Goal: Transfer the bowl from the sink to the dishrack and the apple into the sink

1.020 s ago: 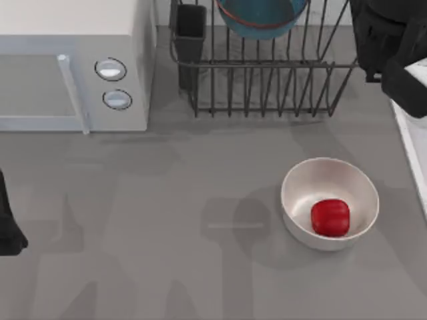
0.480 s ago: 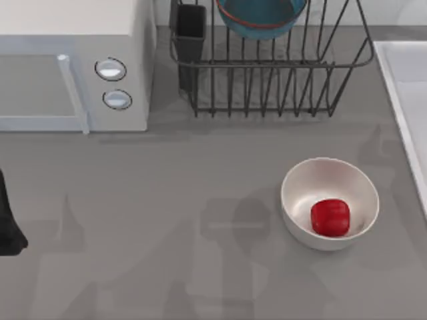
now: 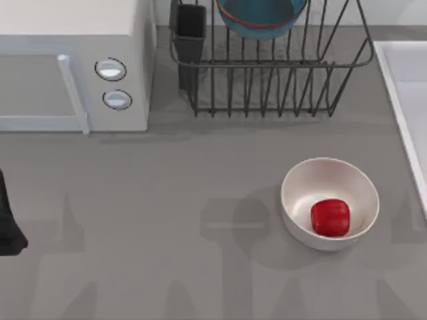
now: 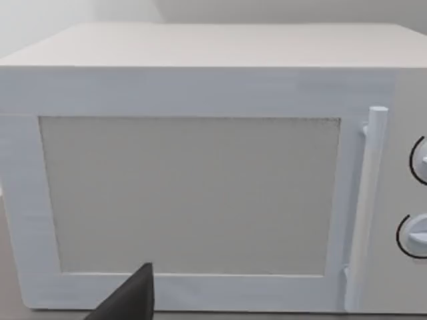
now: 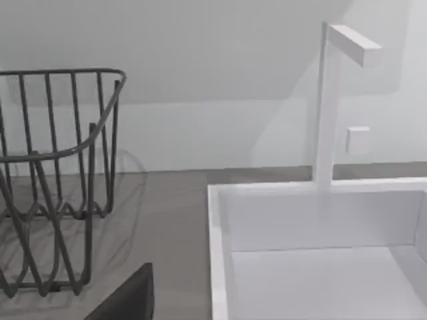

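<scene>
The teal-blue bowl point(image 3: 261, 15) with its red-orange band rests in the dark wire dishrack point(image 3: 267, 73) at the back middle of the table. The red apple point(image 3: 330, 217) lies inside a plain white bowl point(image 3: 303, 193) at the front right. The pale sink point(image 3: 403, 100) runs along the right edge, and its rim and inner wall point(image 5: 220, 220) are close in the right wrist view, beside the dishrack point(image 5: 53, 173). My left arm point(image 3: 7, 230) is parked at the left edge, far from both. A dark tip of my right gripper point(image 5: 130, 297) shows low in the right wrist view.
A white microwave point(image 3: 67, 60) fills the back left and faces the left wrist camera point(image 4: 193, 193). A black utensil cup point(image 3: 191, 30) stands at the dishrack's left corner. A white faucet point(image 5: 327, 107) rises behind the sink. Bare grey tabletop point(image 3: 167, 227) stretches across the front.
My right arm, a second ago at the top view's back right over the sink's corner, has pulled out of that view. The teal bowl, apple and left arm stay put.
</scene>
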### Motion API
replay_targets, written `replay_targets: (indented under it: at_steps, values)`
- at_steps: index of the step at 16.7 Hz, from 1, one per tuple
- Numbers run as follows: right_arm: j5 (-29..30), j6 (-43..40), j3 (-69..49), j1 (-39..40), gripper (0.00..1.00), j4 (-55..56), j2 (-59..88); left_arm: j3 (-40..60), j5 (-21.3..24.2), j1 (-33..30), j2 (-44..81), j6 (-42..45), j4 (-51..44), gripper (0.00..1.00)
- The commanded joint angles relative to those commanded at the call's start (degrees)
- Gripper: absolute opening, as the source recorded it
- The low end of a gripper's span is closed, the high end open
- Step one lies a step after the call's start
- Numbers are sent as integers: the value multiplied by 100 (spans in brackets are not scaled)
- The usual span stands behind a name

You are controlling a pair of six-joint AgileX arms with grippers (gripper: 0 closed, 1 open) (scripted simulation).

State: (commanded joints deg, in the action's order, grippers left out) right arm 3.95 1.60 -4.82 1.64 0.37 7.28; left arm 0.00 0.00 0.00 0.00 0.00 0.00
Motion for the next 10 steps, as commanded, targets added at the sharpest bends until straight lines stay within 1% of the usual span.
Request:
replay_targets:
  at_steps: [4, 10]
  values:
    - [-379, -153, 466, -159, 100, -37, -702, 0, 0, 0, 0, 0, 0, 100]
    - [-395, -160, 482, -164, 100, -37, -728, 0, 0, 0, 0, 0, 0, 100]
